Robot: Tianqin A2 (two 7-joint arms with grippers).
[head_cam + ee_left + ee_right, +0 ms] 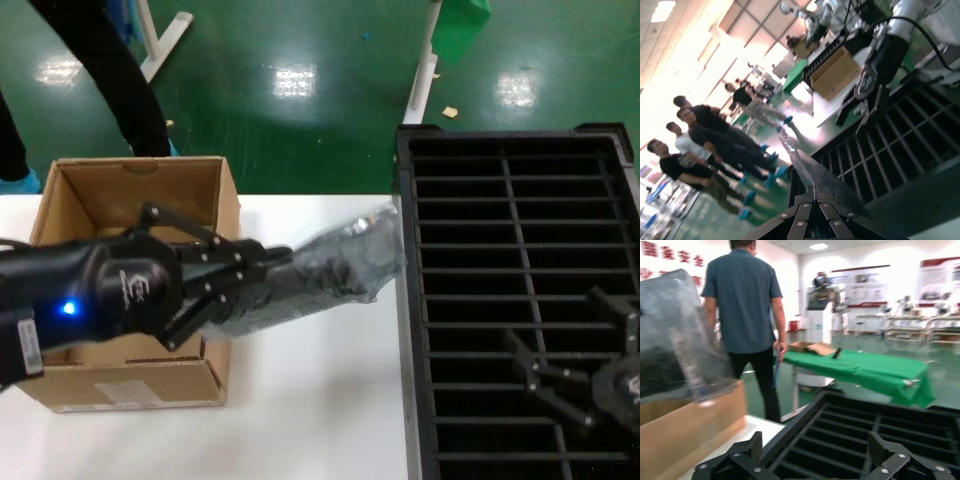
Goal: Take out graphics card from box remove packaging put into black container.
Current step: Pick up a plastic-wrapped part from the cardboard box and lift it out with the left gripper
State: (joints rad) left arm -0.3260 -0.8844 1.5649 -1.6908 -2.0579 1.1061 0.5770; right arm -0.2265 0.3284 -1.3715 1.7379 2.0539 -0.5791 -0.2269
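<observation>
Left gripper (262, 272) fingers clamp one end of the bagged graphics card (335, 265). Its long axis runs out from the fingertips, far end raised toward the black container (520, 290). Right gripper (560, 385) fingers spread over the slots, holding nothing.

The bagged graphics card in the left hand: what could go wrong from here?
1. The left hand grips only one end of the plastic bag, so the graphics card might slide out or sag.
2. Its far end is close to the wall of the black crate and could catch there.
3. The right hand waits open over the crate, so the two hands could collide.
</observation>
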